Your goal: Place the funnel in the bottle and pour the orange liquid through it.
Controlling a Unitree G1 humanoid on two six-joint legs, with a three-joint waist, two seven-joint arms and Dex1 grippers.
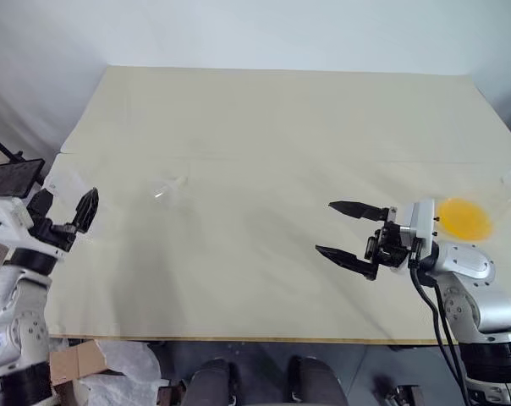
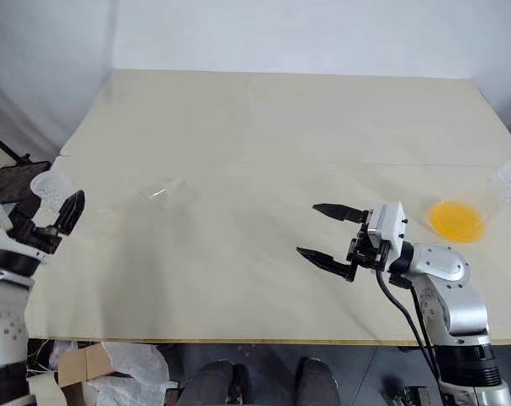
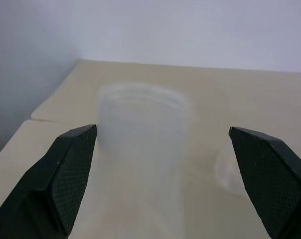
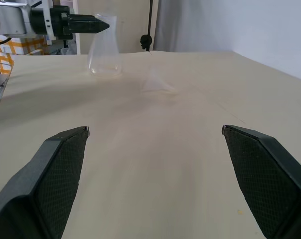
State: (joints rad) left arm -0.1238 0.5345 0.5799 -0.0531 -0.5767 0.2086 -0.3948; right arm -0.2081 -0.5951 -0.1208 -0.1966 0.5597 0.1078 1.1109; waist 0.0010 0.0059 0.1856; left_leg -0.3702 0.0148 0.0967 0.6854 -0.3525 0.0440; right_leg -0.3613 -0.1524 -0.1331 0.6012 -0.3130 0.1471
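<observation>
Table [image 1: 272, 127]: wide cream top, bare across its middle, a seam running across it. The task's things lay spread along that seam line, well apart, which left open room between the arms.

Right arm at about 4 o'clock on the table, right gripper [image 1: 347, 230] lying level, pointing across toward 9 o'clock, fingers spread wide with nothing between them. Parked there, I judged, waiting its turn for the pour.

Cup [image 1: 492, 207]: large, clear, tapered, at the 3 o'clock edge just behind the right arm, near but not touching. The orange liquid [image 1: 464, 218] showed as a bright yellow-orange disc low in it, a small amount.

Left gripper [image 1: 65, 216] at 9 o'clock, fingers released and wide apart. In the left wrist view the bottle [image 3: 140, 149] stood straight ahead between the fingertips, upright, neck up; whether a finger touched it I could not tell. The wide spread suited closing round the neck to steady it.

Bottle: frosted white, see-through, ribbed at the mouth, broader toward the base, apparently empty.

Funnel [image 1: 168, 187]: small, colourless, lying on its side near 10 o'clock, between bottle and table centre, hard to make out against the cloth. Not yet in the bottle.
</observation>
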